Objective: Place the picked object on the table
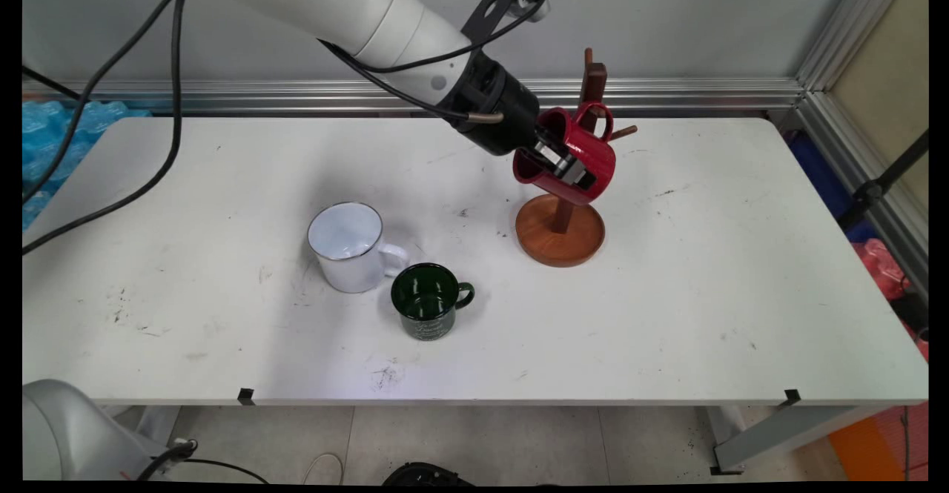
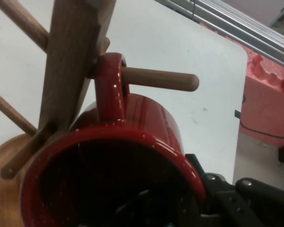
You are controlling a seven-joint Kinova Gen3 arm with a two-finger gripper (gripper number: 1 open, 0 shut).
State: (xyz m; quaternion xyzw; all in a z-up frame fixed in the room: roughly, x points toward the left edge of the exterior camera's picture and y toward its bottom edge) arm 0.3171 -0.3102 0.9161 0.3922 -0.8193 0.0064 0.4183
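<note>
A red mug [image 1: 574,159] is held tilted on its side against a wooden mug tree [image 1: 562,215], its mouth turned toward the arm and down to the left. In the hand view its handle [image 2: 109,85] is seen threaded over one of the tree's pegs [image 2: 163,79], which passes through the loop and sticks out beyond it. The black gripper [image 1: 561,167] is clamped on the mug's rim: one finger [image 1: 552,156] is seen inside the mouth and the other is laid against the outer wall, so the wall is pinched between them. The mug is kept clear of the table, above the tree's round wooden base [image 1: 560,237], and the upright post [image 2: 73,61] is seen just beside its rim.

The white table [image 1: 667,293] is marked with dark scuffs. Well apart from the tree, toward the near left, a white mug [image 1: 348,248] is stood upright with its handle turned to the right. Just beside it, nearer the front edge, a dark green mug [image 1: 426,302] is stood upright as well, handle also to the right; whether the two are touching cannot be told. Black cables [image 1: 174,107] are hung from the arm over the table's left part. An aluminium rail [image 1: 667,93] is run along the wall behind the table.
</note>
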